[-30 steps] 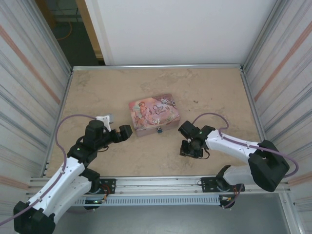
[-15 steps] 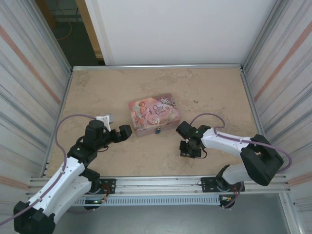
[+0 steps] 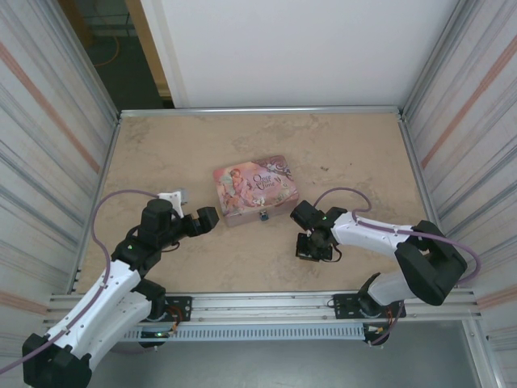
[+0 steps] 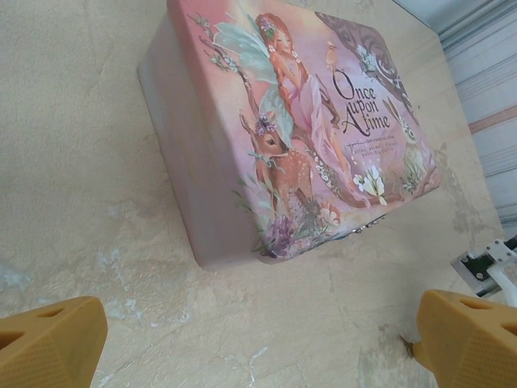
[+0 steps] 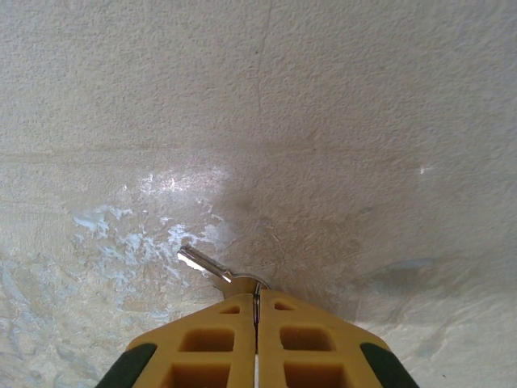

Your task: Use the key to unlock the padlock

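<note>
The right arm's jaws are clenched on the small silver metal key (image 5: 212,271) at the beige counter (image 3: 355,153), with the tiny dark blue-teal padlock (image 3: 262,216) just beyond-left on the pink illustrated tin (image 3: 254,186), while the left jaws gape, released.

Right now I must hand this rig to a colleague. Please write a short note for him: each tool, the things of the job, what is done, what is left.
Left tool: open, holds nothing, near the left side of the pink tin, apart from it.
Right tool: shut on the key, low at the table, near-right of the tin.
Padlock: on the tin's near side, untouched.
Done: key gripped.
Left: lift the key, bring it to the padlock, insert, turn.
</note>
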